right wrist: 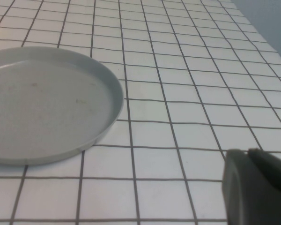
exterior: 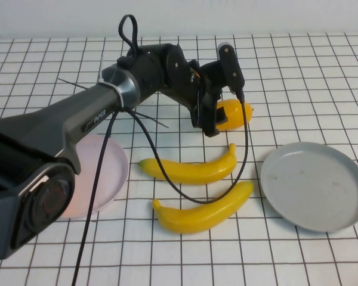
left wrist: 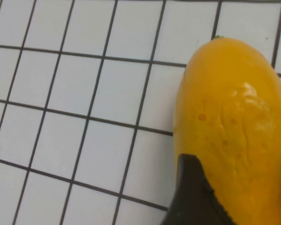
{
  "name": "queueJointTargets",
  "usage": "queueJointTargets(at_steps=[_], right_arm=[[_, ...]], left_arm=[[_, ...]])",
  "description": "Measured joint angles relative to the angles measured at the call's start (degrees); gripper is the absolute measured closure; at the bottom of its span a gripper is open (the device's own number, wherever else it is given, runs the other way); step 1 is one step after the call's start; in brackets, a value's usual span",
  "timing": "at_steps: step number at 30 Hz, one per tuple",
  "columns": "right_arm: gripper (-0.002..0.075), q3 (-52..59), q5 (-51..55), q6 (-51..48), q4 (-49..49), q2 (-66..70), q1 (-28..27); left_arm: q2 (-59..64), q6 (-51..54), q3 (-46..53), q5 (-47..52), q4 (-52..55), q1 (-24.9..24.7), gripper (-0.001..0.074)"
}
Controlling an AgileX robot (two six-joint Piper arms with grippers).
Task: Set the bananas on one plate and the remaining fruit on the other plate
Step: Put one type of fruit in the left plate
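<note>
Stretched across the table from near-left, left gripper point(exterior: 218, 113) half-closed around mango-like fruit point(exterior: 234, 114) lying crosswise; right gripper point(right wrist: 257, 187) closed beside grey plate point(right wrist: 110, 101).

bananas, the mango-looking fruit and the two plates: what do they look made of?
Bananas: likely moulded plastic, glossy highlights.
Mango-like fruit: same gloss, faint moulded dimples. The left tool is around it.
Grey plate: matte plastic or melamine, faint scuffs.
Pink plate: similar, smooth satin.
</note>
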Motion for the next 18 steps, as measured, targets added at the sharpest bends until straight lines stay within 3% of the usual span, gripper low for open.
queueJointTargets(at_steps=[8,15,18], right_arm=[[0.0742,0.0,0.0,0.0,0.0,0.0,0.0],[0.0742,0.0,0.0,0.0,0.0,0.0,0.0],[0.0742,0.0,0.0,0.0,0.0,0.0,0.0]], left_arm=[[-0.7,-8.4,-7.4,9.9,2.8,0.0,0.0363],[-1.4,-11.7,-8.7,12.8,3.7,0.1,0.0362],[-1.4,-13.0,-8.7,13.0,3.9,0.1,0.0316]])
